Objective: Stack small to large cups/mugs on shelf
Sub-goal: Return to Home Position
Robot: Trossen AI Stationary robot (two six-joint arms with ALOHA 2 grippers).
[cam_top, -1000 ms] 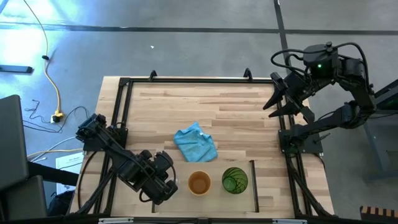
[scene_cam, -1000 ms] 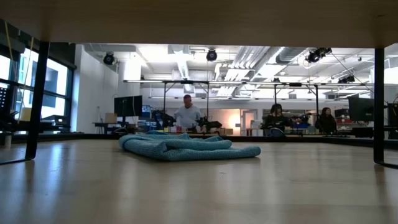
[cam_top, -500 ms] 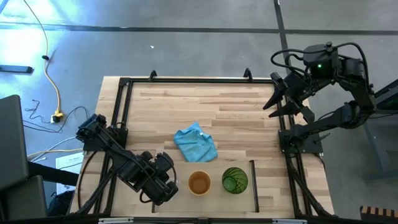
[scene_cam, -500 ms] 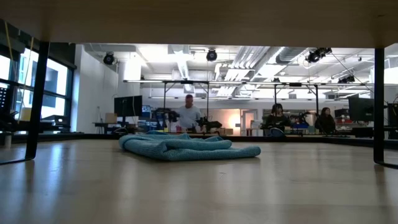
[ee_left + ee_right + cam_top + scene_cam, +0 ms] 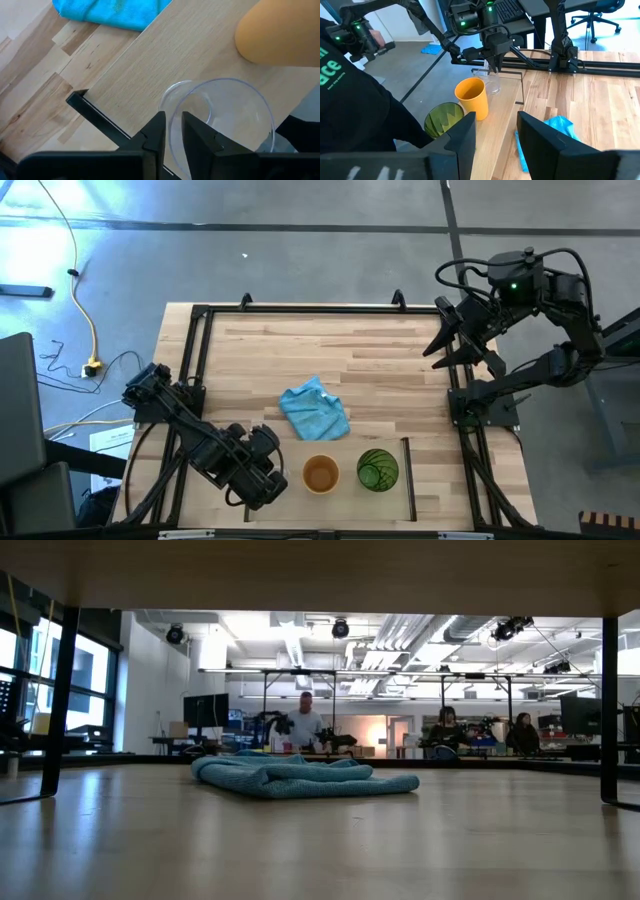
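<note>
The orange cup [image 5: 320,474] and the green tumbler [image 5: 377,470] stand upright, side by side, on the line-marked wooden area [image 5: 345,505] at the table's near edge. They also show in the right wrist view as the orange cup [image 5: 472,97] and the green tumbler [image 5: 442,120]. My left gripper [image 5: 283,477] is just left of the orange cup, just opening at the small clear glass [image 5: 220,125]. My right gripper [image 5: 445,345] is open and empty, high over the table's far right. My left gripper's fingers are parted around the clear glass's wall at the rim [image 5: 172,117], on the side away from the orange cup, with one finger [image 5: 195,135] inside and one finger [image 5: 155,135] outside. The fingers come from above, pointing down. The glass [image 5: 492,82] stands upright beside the orange cup.
A crumpled light-blue cloth [image 5: 314,410] lies mid-table, just beyond the cups. A black metal frame [image 5: 200,315] runs around the tabletop. A person in dark clothing [image 5: 355,105] stands close by the table's near edge. People are in the room beyond.
</note>
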